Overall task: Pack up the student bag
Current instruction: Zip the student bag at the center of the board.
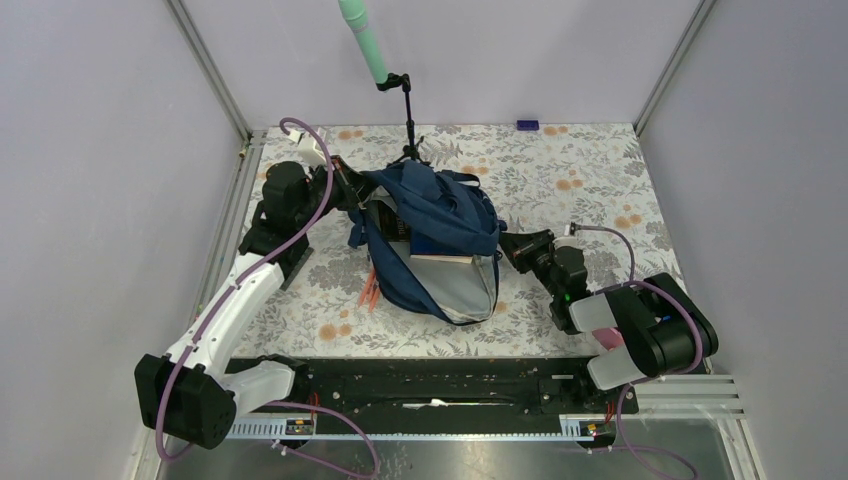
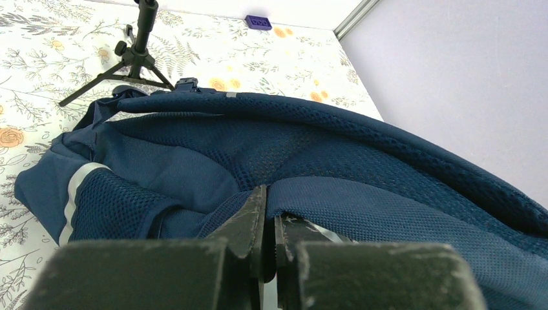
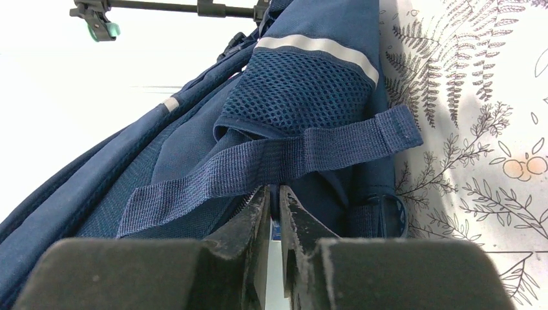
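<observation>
Student bag [image 1: 440,215] lies on the floral table cover [image 1: 560,170] between the two grippers. Its mouth gapes open toward the arm bases, showing the grey lining [image 1: 470,290].

Left gripper [image 1: 345,185] is at the bag's upper left edge. In the left wrist view its fingers [image 2: 249,216] are clenched tight on navy mesh fabric of the bag [image 2: 362,168], and the fabric rises straight off the tips. A reflective strip [image 2: 76,187] is left of the tips. The tripod [image 2: 132,58] and a purple block [image 2: 258,22] are far beyond them.

Right gripper [image 1: 508,245] is at the bag's right side. In the right wrist view its fingers [image 3: 255,213] are nearly together with only a thin slit between. The tips meet the lower edge of a webbing strap [image 3: 304,155] that crosses just above them. Can't tell if anything is pinched. The mesh pocket [image 3: 297,90] sits above the strap.

Thin pink-orange sticks [image 1: 372,290] lie beside the bag's left edge; pens or pencils, too small to tell.
</observation>
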Motion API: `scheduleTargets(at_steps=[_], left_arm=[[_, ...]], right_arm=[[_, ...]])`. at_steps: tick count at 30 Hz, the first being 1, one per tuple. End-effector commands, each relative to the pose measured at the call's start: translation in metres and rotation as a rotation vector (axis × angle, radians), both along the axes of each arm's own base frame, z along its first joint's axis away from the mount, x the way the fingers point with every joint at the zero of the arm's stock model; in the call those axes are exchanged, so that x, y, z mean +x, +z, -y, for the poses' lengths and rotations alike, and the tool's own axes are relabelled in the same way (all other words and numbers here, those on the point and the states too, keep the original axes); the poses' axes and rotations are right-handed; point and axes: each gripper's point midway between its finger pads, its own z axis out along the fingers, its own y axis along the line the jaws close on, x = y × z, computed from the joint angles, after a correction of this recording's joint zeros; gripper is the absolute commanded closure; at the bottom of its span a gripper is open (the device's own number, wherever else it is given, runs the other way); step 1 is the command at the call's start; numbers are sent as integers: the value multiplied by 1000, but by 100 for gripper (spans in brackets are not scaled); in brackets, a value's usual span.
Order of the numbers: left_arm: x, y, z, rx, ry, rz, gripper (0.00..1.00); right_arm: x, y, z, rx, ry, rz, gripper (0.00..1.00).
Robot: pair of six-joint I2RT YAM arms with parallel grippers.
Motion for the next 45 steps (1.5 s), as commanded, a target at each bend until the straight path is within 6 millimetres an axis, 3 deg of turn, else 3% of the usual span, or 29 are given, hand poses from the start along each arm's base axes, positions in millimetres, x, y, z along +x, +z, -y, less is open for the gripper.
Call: scheduleTargets(at_steps=[1,7,20,24,25,28,30,34,39,42,45], left_arm=[[-1,39,-5,-41,14,129,100],[-1,39,-6,-43,14,130,100],[0,37,-6,-42,13,124,100],[-3,33,-4,-30,-8,110,100],[-6,32,-3,-16,-28,112,91],[-19,22,-2,65,-84,96,41],[-28,12,-12,146,-72,60,27],[-48,3,-46,310,22,39,18],[-80,14,-84,428,138,92,11],[-96,23,-89,467,123,112,10],[-107,30,-82,448,71,88,9]], right_arm=[[5,24,-12,-62,60,121,84],[2,21,-23,-89,133,146,77],[7,2,-24,-175,141,97,75],[7,-2,-22,-240,149,86,89],[6,-2,-21,-259,151,81,93],[0,-4,-15,-333,148,69,100],[-4,-5,-11,-389,151,62,100],[-7,-4,-6,-469,167,57,100],[-11,-10,-4,-510,179,45,100],[-12,-13,-5,-512,191,40,100],[-13,-14,-6,-521,201,38,100]])
